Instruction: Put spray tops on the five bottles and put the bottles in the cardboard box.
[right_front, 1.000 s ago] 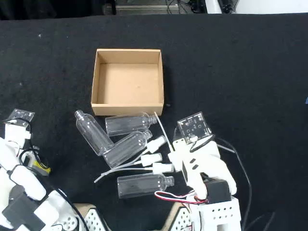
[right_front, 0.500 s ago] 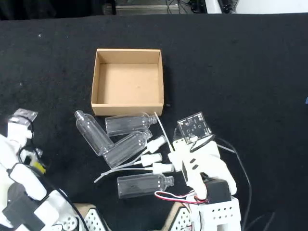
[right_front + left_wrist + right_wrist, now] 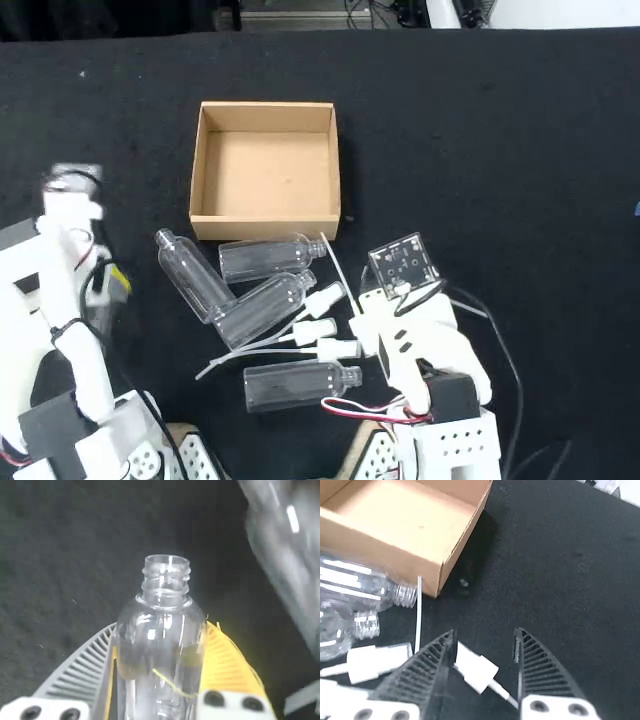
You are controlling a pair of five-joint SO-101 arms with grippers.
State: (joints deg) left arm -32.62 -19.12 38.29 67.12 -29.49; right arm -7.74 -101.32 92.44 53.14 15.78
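On the black table (image 3: pixel 520 150), cardboard box (image 3: pixel 265 170) sits open side up; all bottles are outside it.

Loose bottles, all lying flat, no tops on:
- tilted bottle (image 3: pixel 193 274), neck pointing away from the arms, just off the box's near-left corner
- box-side bottle (image 3: pixel 268 257), parallel to the box's near wall and just beside it
- middle bottle (image 3: pixel 260 309), diagonal, touching the tilted bottle's base
- near bottle (image 3: pixel 300 385), closest to the arm bases, apart from the other three

Spray tops (image 3: pixel 322 325): three white ones clustered at the necks of the middle and box-side bottles, thin dip tubes trailing toward the near bottle.

Left gripper (image 3: pixel 161 630): clamped on a fifth bottle, the held bottle (image 3: pixel 161 650). Grey finger on one side, yellow finger on the other, both against the clear body. The neck sticks out past the fingertips; threaded mouth is bare. The left arm (image 3: pixel 60 290) is at the table's left side, well apart from the pile.

Right gripper (image 3: pixel 484 635): fingers part open, low over the table near the box's near-right corner. One spray top (image 3: pixel 476 667) lies between the fingers, nozzle end away from the wrist. Can't tell if either finger touches it. Not gripped.
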